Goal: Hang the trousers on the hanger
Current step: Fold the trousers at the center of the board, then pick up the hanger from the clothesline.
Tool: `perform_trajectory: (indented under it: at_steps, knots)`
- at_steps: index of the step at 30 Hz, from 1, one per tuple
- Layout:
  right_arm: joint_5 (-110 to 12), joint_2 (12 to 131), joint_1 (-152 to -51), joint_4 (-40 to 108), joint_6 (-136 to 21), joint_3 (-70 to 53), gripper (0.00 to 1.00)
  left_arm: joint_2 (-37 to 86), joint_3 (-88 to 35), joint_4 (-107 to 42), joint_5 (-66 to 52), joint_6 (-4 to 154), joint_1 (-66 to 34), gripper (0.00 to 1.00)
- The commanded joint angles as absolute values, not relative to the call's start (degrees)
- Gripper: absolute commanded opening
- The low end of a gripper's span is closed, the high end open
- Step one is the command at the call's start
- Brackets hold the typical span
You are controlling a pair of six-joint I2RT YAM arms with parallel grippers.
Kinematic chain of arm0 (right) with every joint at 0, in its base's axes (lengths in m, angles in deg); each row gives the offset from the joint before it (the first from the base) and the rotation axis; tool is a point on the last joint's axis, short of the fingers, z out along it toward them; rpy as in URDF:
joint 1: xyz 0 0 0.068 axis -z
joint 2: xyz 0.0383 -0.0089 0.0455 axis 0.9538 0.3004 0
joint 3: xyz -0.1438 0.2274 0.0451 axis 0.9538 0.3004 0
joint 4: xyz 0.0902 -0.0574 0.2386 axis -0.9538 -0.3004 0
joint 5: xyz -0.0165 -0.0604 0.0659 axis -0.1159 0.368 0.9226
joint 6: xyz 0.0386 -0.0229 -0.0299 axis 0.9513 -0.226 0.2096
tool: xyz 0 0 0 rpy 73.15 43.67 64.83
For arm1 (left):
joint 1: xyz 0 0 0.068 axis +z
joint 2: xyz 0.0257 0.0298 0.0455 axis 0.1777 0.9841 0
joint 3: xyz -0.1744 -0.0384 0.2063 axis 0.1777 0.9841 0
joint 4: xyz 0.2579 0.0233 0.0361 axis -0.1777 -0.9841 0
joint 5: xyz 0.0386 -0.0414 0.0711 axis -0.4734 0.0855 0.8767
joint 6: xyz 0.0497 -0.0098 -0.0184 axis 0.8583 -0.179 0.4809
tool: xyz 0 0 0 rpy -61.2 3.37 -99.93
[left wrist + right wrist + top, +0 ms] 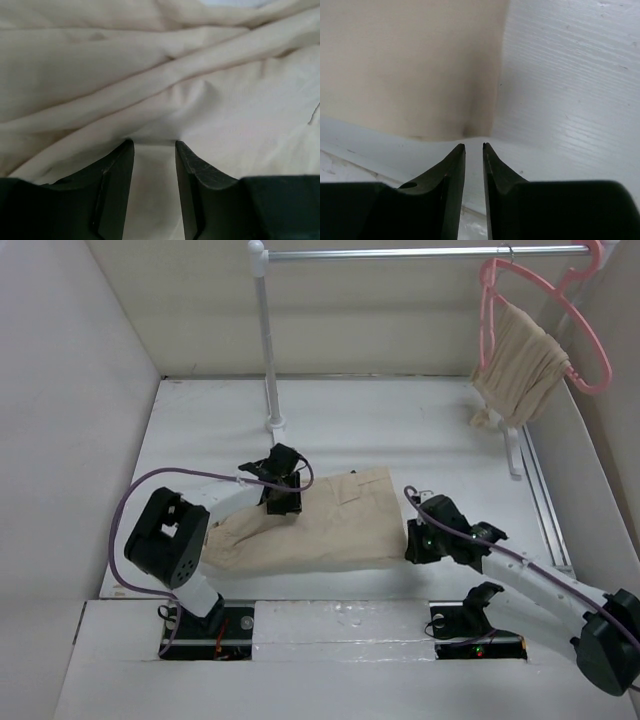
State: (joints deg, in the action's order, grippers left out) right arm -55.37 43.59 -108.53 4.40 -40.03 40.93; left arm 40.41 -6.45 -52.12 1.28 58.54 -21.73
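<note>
Starting the pickup, the left gripper (152, 142) is open over the trousers (330, 530) mid-frame. The right gripper (474, 145), fingers barely parted and empty, is likely needing to grip their right edge.

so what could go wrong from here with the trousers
1. The left gripper may pinch only a small fold of the trousers; once lifted, the cloth may slip out or hang lopsided.
2. The right gripper holds nothing, its narrow-set fingertips low at the table, just short of the trousers' corner; it may close on air.
</note>
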Motion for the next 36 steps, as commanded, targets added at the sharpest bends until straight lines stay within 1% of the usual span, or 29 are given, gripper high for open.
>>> perform_trajectory:
  at_steps: [1,2,3,4,5,6,7,8,9,11,12,13,14,15,16,17,18,19,20,22,23,24,26,27,29,30,32,36]
  knots:
    - [-56.12,40.97,-107.50,-1.58,-40.86,34.38,0.27,38.80,-11.01,-52.74,4.78,60.44,-20.79,0.35]
    - [-55.95,40.44,-107.50,-3.08,-41.04,31.66,0.33,37.14,-12.24,-53.36,4.26,60.27,-21.75,0.36]
    - [-55.68,39.82,-107.50,-5.53,-40.95,28.59,0.36,36.43,-13.39,-53.98,4.25,60.09,-22.45,0.36]
    - [-54.72,39.47,-107.50,-6.42,-41.65,21.51,0.40,35.46,-16.18,-55.38,4.25,59.83,-23.24,0.36]
    - [-54.54,39.38,-108.02,-7.22,-42.70,17.35,0.47,33.63,-17.60,-55.83,4.08,59.65,-23.95,0.36]
    - [-54.62,39.90,-108.03,-8.01,-44.88,13.13,0.49,32.91,-18.75,-56.18,3.73,59.39,-24.65,0.37]
    - [-54.62,41.82,-108.03,-8.62,-49.60,-0.05,0.52,30.90,-22.33,-56.53,2.86,58.86,-26.13,0.37]
    - [-54.62,43.15,-108.03,-8.63,-49.65,-0.18,0.52,30.88,-22.36,-56.53,2.85,58.86,-26.15,0.37]
    - [-55.23,44.90,-107.50,-8.98,-51.22,-9.58,0.45,30.27,-24.71,-56.36,2.85,58.68,-26.15,0.37]
    - [-56.38,48.59,-107.50,-10.65,-55.51,-19.29,0.31,28.78,-26.66,-55.66,2.76,58.51,-27.64,0.37]
    - [-56.73,52.61,-106.80,-11.00,-57.37,-24.12,0.13,28.69,-28.32,-55.05,2.76,58.59,-27.64,0.37]
    - [-58.47,54.56,-106.19,-11.52,-58.86,-33.83,0.07,28.25,-29.12,-54.69,2.76,58.77,-28.51,0.36]
    - [-59.71,56.50,-105.66,-11.97,-61.58,-38.28,0.02,27.99,-29.91,-54.43,2.76,59.12,-29.04,0.31]
    - [-61.55,60.61,-104.78,-12.93,-62.56,-43.02,0.00,28.07,-31.05,-53.99,2.93,59.38,-29.83,0.27]
    - [-61.74,62.82,-102.25,-14.76,-63.53,-52.81,0.00,27.98,-31.50,-54.07,4.07,59.56,-30.36,0.23]
    - [-61.66,65.11,-100.66,-15.65,-66.23,-57.44,0.00,27.98,-31.85,-54.07,4.43,59.82,-30.37,0.10]
    - [-62.35,67.22,-99.08,-16.71,-66.78,-61.83,0.00,27.98,-32.38,-54.25,4.69,59.91,-31.06,0.03]
    - [-62.62,70.55,-95.32,-18.02,-67.14,-65.71,0.00,27.90,-32.38,-54.42,4.78,59.91,-31.07,0.00]
    - [-62.62,71.89,-93.11,-18.30,-67.75,-70.97,0.00,27.63,-32.12,-54.60,4.69,59.48,-31.68,0.00]
    - [-59.56,74.17,-87.84,-17.08,-67.84,-73.38,0.01,26.41,-30.54,-54.42,3.64,59.04,-31.69,0.00]
    - [-58.33,74.53,-82.50,-16.46,-67.67,-73.39,0.05,25.70,-29.75,-54.25,3.64,58.60,-32.21,0.00]
    - [-55.62,74.88,-80.01,-15.76,-67.49,-73.04,0.16,25.00,-27.83,-53.81,3.55,58.33,-32.21,0.00]
    - [-54.28,75.94,-74.05,-13.91,-66.71,-71.99,0.30,22.98,-25.80,-53.55,3.02,57.63,-32.21,0.00]
    - [-53.23,76.20,-72.53,-13.29,-66.53,-70.68,0.46,22.36,-23.88,-53.37,2.85,57.02,-32.21,0.00]
    - [-51.82,77.43,-70.68,-10.05,-66.35,-68.83,0.57,20.43,-22.02,-53.02,2.50,56.58,-32.21,0.01]
    - [-50.86,78.48,-69.63,-9.43,-66.44,-68.04,0.65,19.99,-20.62,-52.84,2.15,56.40,-32.21,0.02]
    - [-48.31,82.94,-68.83,-11.25,-68.44,-71.17,0.70,18.93,-19.47,-53.02,1.62,56.05,-32.21,0.06]
    - [-43.83,89.02,-66.55,-14.17,-70.21,-76.03,0.77,18.49,-19.03,-53.98,1.70,56.22,-32.21,0.09]
